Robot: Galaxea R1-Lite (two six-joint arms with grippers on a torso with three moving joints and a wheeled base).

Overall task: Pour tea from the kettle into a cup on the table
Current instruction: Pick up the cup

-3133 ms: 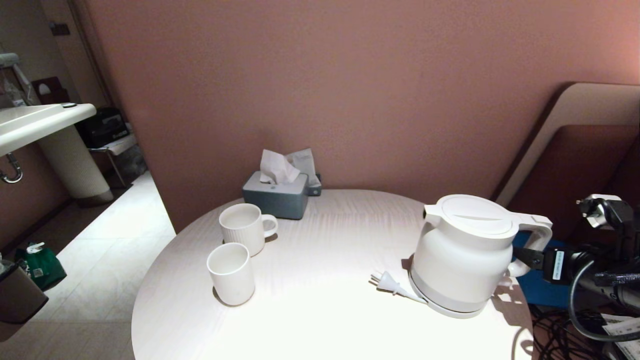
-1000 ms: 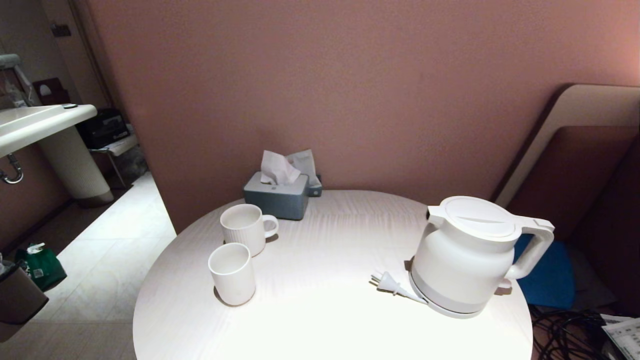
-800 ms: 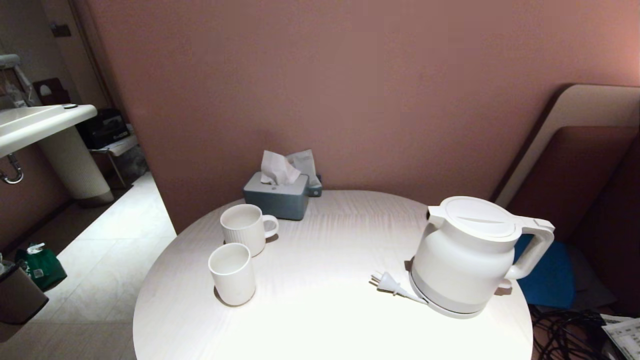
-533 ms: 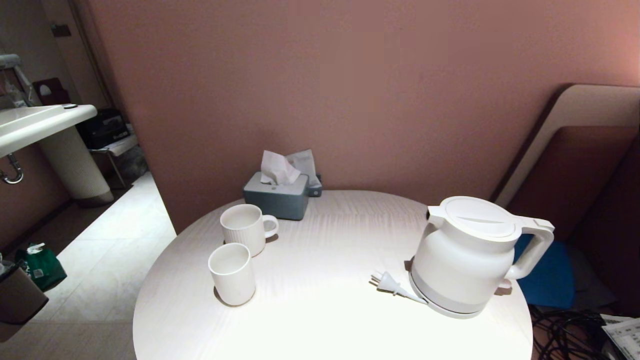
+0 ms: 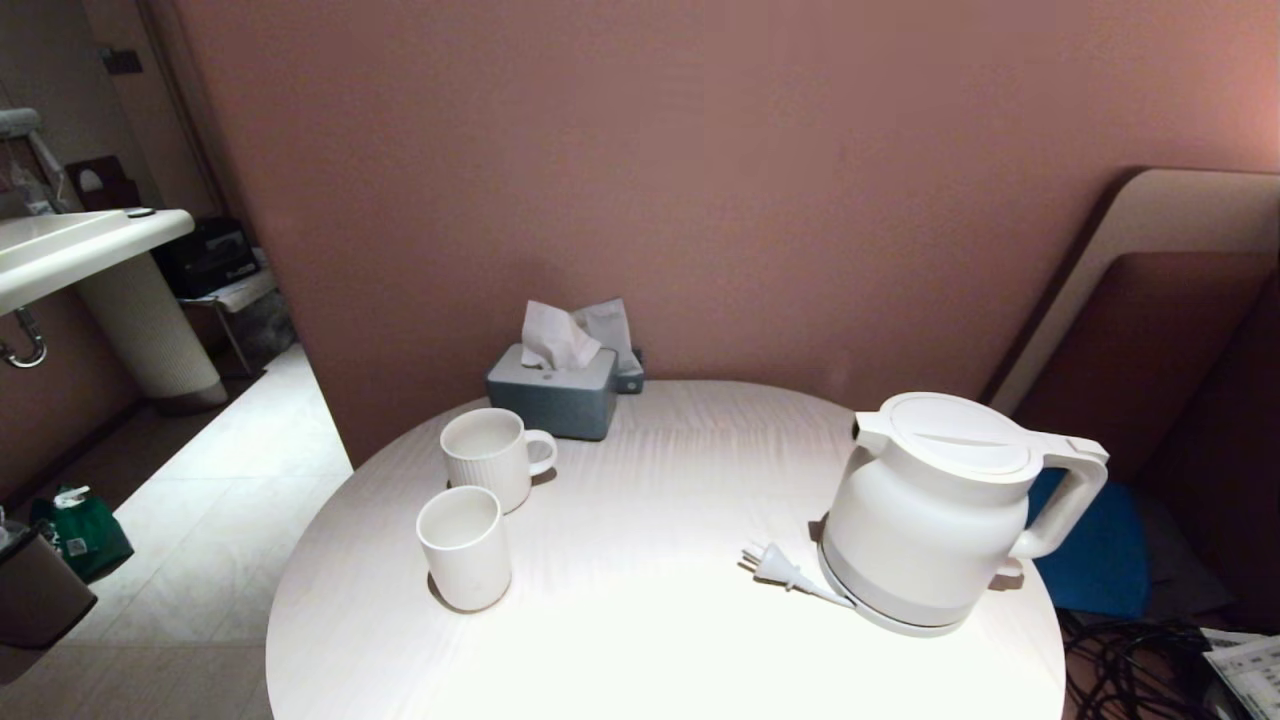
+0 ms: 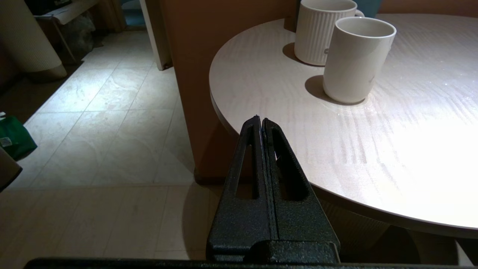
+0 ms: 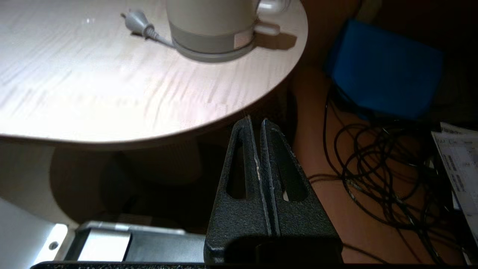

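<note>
- Here, in the head view, the kettle [image 5: 940, 510] stands upright on its grey base [image 5: 905, 622] at the worktop's [image 5: 640, 620] four o'clock, plug [image 5: 772, 566] beside it; the cup [image 5: 463, 546] sits at nine o'clock, a ribbed mug [image 5: 490, 456] just behind.
- Left wrist view: left claw [image 6: 260, 125], fingers pressed together, hangs off the worktop's edge, short of the cup.
- Right wrist view: right claw [image 7: 255, 126], fingers together and empty, sits below the rim, well apart from the kettle.

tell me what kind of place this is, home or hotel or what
Probably a hotel room or small flat, though that is a guess: a round table holds a kettle, a cup and a tissue box, and a washbasin stands beside a tiled floor.
</note>
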